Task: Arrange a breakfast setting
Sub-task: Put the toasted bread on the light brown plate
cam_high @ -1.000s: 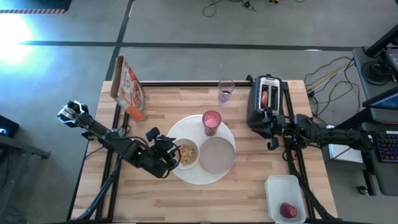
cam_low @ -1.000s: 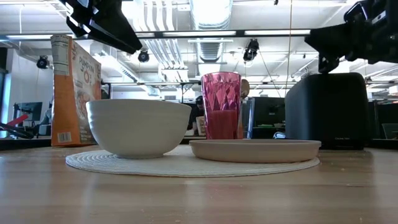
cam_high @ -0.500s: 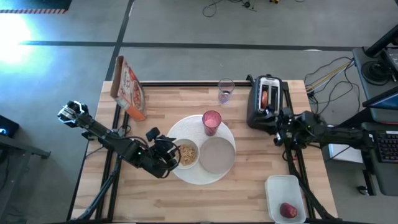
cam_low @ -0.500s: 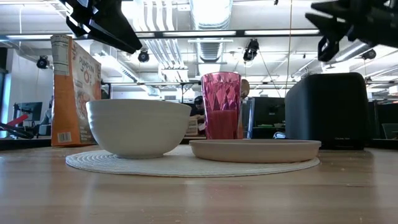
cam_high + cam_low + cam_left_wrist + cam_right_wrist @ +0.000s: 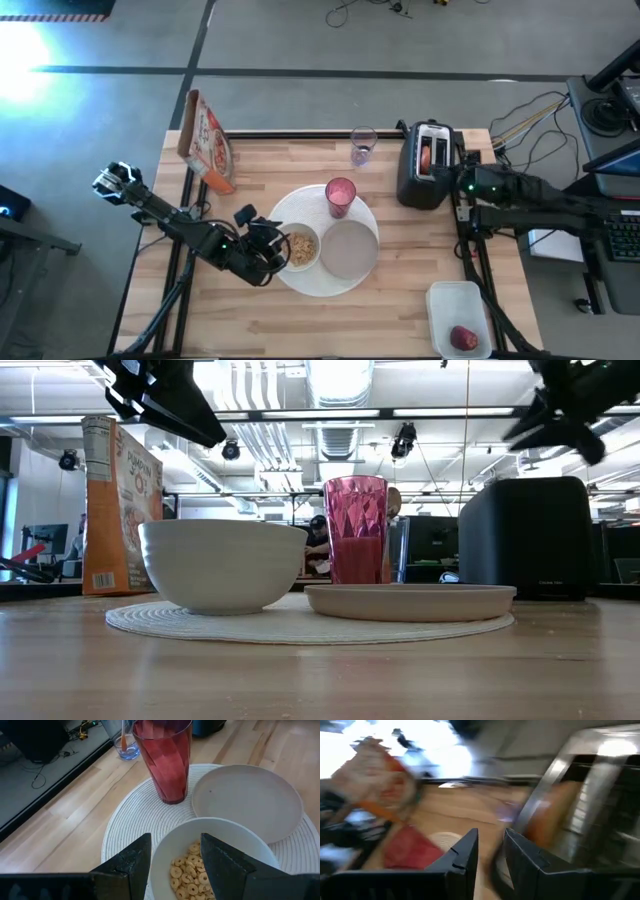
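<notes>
A large round white plate (image 5: 300, 275) holds a small white bowl (image 5: 300, 248) of cereal, a small grey plate (image 5: 350, 248) and a pink tumbler (image 5: 340, 196). A bagel half (image 5: 427, 156) stands in the slot of a black toaster (image 5: 420, 185). An orange-handled spoon (image 5: 122, 737) stands in a clear glass (image 5: 362, 146). A red apple (image 5: 462, 338) lies in a white tub (image 5: 445, 300). My left gripper (image 5: 175, 845) is open above the bowl's near-left rim (image 5: 172, 837), well clear of it in the low view (image 5: 165, 400). My right gripper (image 5: 491, 845) is open and empty, raised beside the toaster's right side (image 5: 453, 183).
A cereal box (image 5: 207, 140) stands at the table's far left. The toaster (image 5: 525, 538) and clear glass stand along the far edge. Bare wood lies along the near edge (image 5: 330, 325) and between the plate and the toaster.
My right gripper has risen and gone toward the table's far edge along the toaster's right side, tipping as it went; its wrist view is blurred with motion. My left gripper and the tableware have kept still.
</notes>
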Tool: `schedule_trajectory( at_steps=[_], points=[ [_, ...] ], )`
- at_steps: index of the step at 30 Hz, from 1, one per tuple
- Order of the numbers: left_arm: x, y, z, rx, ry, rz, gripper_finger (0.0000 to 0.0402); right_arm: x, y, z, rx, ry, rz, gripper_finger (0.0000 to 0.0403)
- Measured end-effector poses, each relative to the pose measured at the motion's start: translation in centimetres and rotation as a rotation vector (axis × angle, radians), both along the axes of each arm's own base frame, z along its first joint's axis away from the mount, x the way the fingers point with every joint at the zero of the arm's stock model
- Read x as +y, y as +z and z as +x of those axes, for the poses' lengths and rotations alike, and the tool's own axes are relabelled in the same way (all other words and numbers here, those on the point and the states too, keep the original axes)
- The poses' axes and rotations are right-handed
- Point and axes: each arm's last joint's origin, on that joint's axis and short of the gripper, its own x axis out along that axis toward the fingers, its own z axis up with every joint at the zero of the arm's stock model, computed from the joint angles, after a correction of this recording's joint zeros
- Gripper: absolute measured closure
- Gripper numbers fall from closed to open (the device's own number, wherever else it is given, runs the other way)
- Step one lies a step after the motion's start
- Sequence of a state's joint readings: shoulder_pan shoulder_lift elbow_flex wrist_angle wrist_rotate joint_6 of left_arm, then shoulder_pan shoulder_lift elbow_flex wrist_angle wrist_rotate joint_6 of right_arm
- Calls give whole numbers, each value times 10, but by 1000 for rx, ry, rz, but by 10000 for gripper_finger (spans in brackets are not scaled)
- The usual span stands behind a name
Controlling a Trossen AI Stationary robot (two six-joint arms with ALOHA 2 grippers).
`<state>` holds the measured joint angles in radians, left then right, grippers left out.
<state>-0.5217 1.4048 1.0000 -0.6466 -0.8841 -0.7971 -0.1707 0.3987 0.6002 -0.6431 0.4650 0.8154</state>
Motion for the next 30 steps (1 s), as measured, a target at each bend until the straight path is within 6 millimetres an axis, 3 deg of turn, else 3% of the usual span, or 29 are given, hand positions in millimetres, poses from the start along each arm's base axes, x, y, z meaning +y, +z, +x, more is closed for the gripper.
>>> schedule_trajectory(
  at_steps=[5, 14, 20, 30],
  points=[
    [0, 0, 0, 1, -1, 1, 247, 0, 16, -5, 118, -92, 110, 319],
    [0, 0, 0, -2, 3, 9, 247, -3, 27, 28, 221, -6, 194, 319],
    [1, 0, -1, 5, 3, 13, 247, -4, 30, 36, 339, -21, 209, 318],
    [1, 0, -1, 10, 2, 15, 247, -9, 33, 57, 469, -30, 193, 254]
  ],
)
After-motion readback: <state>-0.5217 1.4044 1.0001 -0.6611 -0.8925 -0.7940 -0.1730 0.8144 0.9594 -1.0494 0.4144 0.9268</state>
